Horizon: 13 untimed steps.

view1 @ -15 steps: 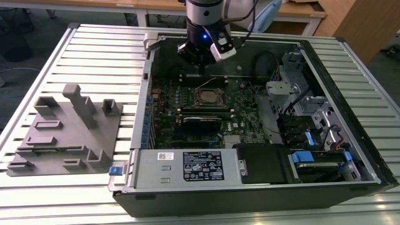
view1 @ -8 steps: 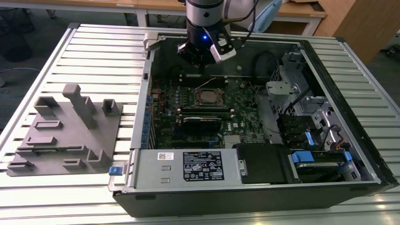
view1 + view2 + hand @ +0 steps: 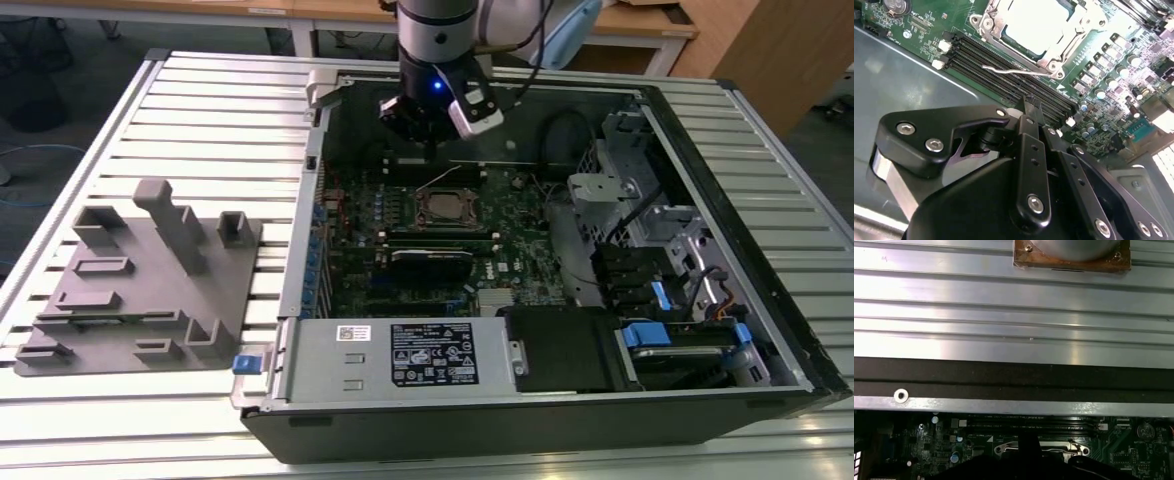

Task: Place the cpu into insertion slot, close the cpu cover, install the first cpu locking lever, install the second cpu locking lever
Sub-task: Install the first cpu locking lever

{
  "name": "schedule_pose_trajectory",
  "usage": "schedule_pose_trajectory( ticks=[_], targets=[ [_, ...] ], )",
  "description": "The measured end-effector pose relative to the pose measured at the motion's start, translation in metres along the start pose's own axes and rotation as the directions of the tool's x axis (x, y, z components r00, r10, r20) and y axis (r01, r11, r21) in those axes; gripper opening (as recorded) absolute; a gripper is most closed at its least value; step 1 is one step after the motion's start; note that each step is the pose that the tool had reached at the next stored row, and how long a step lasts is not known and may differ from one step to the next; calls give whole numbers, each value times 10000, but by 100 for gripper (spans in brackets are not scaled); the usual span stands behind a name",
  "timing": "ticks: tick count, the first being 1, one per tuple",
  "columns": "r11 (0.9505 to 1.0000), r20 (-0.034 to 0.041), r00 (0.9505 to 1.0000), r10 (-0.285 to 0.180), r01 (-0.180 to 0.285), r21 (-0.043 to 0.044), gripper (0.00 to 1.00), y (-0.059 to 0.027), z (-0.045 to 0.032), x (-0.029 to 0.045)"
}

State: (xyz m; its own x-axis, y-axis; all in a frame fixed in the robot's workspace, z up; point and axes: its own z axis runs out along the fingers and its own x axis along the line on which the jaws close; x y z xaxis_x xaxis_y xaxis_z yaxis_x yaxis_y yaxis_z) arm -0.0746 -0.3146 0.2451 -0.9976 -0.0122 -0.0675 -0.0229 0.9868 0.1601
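Cpu, dull silver square, inside thin silvery cpu cover frame; black end effector pressed together nearby.

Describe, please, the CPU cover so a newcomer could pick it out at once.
Look into the open case on the slatted table and find its green board. On it, the cover is the silvery square frame with a big window, unlike the long black slots beside it.
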Motion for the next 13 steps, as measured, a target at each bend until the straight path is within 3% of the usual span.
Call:
schedule_pose_trajectory(
  ticks=[9,13],
  targets=[
    [10000,0,10000,-1,1,0,11,-10,62,-7],
    [10000,0,10000,0,0,0,11,-13,71,-74]
  ],
)
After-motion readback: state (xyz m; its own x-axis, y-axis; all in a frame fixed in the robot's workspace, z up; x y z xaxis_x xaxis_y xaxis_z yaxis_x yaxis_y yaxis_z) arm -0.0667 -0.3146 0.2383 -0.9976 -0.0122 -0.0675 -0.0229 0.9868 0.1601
